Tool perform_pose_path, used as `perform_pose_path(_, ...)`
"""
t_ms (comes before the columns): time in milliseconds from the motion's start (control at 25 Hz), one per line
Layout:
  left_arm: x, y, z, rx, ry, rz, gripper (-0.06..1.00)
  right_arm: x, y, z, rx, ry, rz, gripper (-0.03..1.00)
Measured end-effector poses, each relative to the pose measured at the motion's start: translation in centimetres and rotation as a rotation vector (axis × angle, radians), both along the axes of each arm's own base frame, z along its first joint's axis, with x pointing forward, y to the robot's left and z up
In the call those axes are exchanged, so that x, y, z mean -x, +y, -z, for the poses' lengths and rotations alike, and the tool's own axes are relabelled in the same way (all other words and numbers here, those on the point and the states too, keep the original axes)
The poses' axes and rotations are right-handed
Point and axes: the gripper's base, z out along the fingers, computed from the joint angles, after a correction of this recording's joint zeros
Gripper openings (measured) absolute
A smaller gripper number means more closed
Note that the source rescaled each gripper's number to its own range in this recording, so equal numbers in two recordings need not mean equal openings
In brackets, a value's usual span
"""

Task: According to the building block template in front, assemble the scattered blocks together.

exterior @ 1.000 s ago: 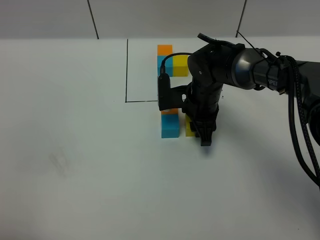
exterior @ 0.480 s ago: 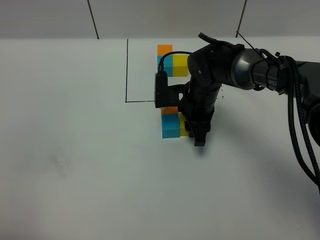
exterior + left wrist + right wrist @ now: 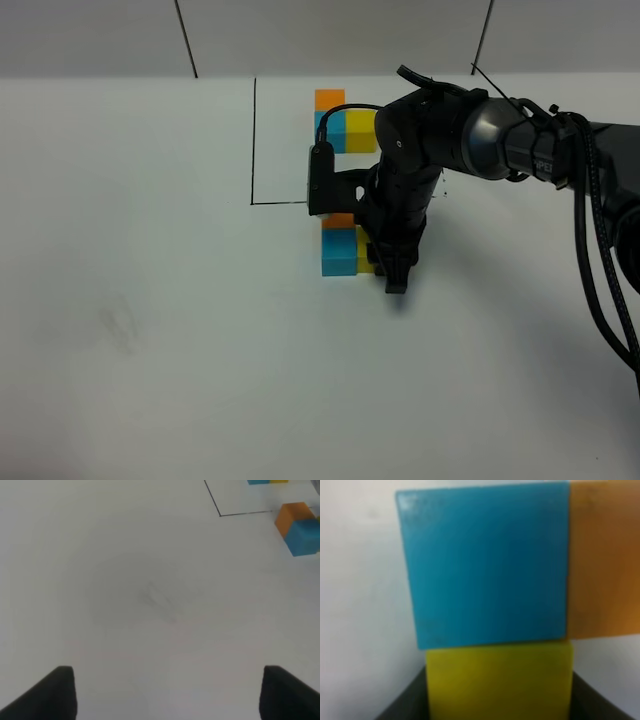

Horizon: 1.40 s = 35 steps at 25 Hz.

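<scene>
From above, the right gripper [image 3: 396, 284], jaws shut, presses beside the yellow cube [image 3: 365, 262], which touches the blue cube [image 3: 339, 253] and orange cube [image 3: 339, 221] just outside the template [image 3: 340, 128]. The left wrist shows open jaws over bare table [image 3: 150, 595]. The right wrist shows three cubes joined; they look light, stiff, best nudged on flat sides

Matte, smooth-faced blue cube [image 3: 487, 565], yellow cube [image 3: 497, 682], orange cube [image 3: 602, 560]; plain matte white table [image 3: 150, 350].
</scene>
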Motion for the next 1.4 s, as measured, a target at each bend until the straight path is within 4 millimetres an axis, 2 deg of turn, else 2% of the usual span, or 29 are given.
perform_pose_path(1160,0.0,0.0,0.0,0.0,0.0,0.0,0.63,0.2,0.3,-0.2,-0.004,-0.002,-0.012,0.01)
perform_pose_path(1280,0.0,0.0,0.0,0.0,0.0,0.0,0.63,0.3,0.2,-0.4,-0.001,0.006,-0.011,0.11)
perform_pose_path(1400,0.0,0.0,0.0,0.0,0.0,0.0,0.63,0.4,0.2,-1.5,-0.011,-0.011,-0.011,0.33)
